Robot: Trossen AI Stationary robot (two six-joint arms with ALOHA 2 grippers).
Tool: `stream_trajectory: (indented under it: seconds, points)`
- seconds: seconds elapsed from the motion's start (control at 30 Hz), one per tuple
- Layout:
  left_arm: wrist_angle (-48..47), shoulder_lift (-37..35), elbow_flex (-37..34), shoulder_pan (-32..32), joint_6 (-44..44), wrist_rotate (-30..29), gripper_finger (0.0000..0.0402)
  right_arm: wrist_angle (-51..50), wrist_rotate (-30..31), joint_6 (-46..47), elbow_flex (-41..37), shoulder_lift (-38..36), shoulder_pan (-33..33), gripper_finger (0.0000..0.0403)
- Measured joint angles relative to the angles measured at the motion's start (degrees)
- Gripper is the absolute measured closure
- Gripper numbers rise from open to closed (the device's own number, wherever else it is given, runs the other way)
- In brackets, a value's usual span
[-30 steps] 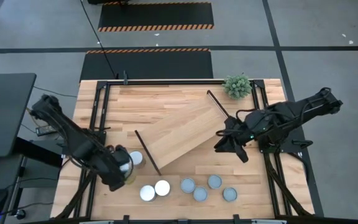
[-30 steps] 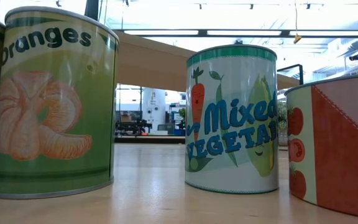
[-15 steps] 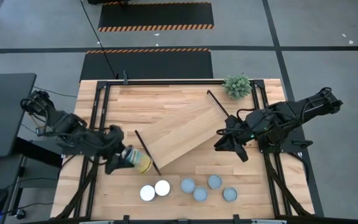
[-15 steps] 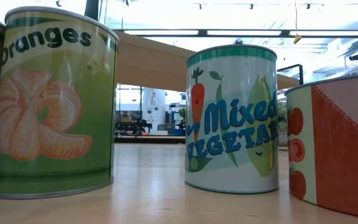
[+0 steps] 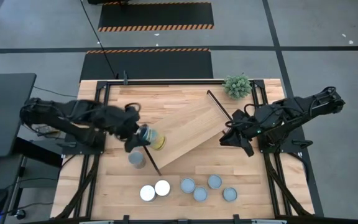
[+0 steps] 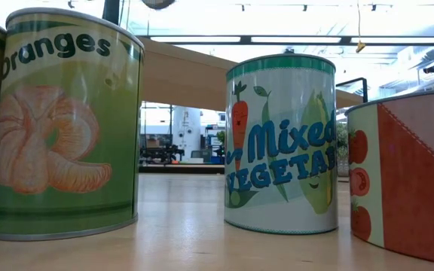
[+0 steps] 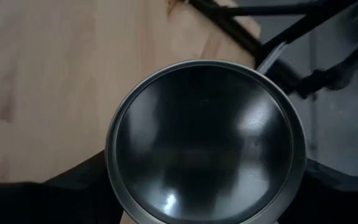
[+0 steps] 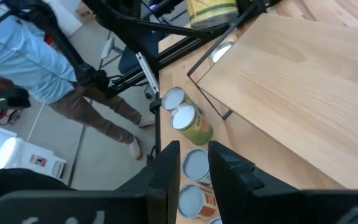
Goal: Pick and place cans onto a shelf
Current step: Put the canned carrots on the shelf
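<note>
Left gripper point(image 5: 143, 138) has carried a can point(image 5: 153, 139) over the shelf point(image 5: 185, 134)

Glossy printed labels on the cans point(image 6: 281, 143), shiny metal can end point(image 7: 205, 140); smooth light-wood shelf point(image 5: 188, 127)

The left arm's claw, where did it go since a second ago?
The left claw, shut on a can, carried it from the table's near left edge up and over the near end of the shelf. One can stays on the table beside that end. The right claw barely shifted, and the six cans in the front row stayed put.
</note>
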Motion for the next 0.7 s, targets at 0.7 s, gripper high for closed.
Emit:
stream_trajectory:
  seconds: [0.7]
  points:
    - [-30.7, 23.7, 20.4, 8.9, 41.4, 3.0, 0.0095, 0.3, 0.3, -0.9, 0.0, 0.1, 0.1, 0.0313]
